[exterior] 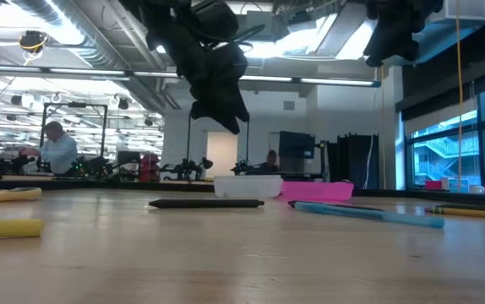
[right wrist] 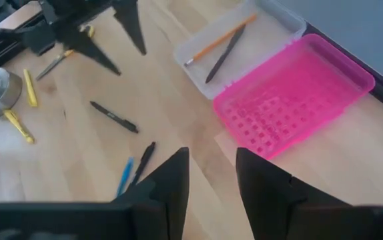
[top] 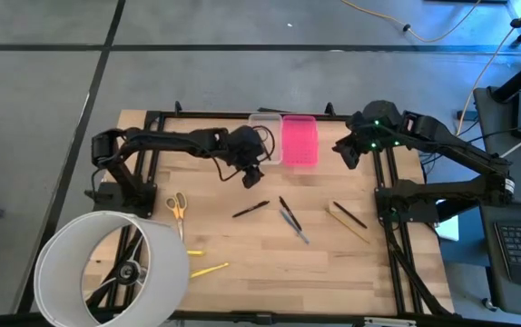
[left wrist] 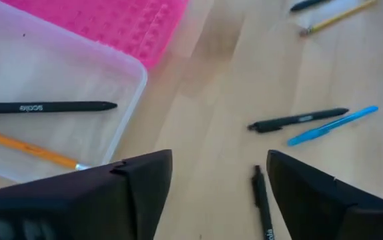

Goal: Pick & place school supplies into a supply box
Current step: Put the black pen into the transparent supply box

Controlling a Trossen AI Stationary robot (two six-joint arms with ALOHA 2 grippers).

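Observation:
The supply box (top: 265,136), a clear tray, lies by the table's far edge with its pink lid (top: 299,141) open flat beside it. Inside the tray lie a black pen (left wrist: 45,107) and an orange pencil (left wrist: 28,150). My left gripper (top: 253,175) hangs open above the table just on the near side of the tray, holding nothing (left wrist: 218,160). My right gripper (top: 344,153) hovers open to the right of the lid (right wrist: 211,157). A black pen (top: 250,209), a black and blue pen pair (top: 289,220), a yellow pencil, scissors (top: 177,206) and yellow markers (top: 208,270) lie on the table.
A large white hoop (top: 111,268) stands over the table's near left corner, close to the scissors and markers. Black frame bars run along the table's far edge and down both sides. Bare wood lies between the pens and the tray. People sit in the room beyond the table.

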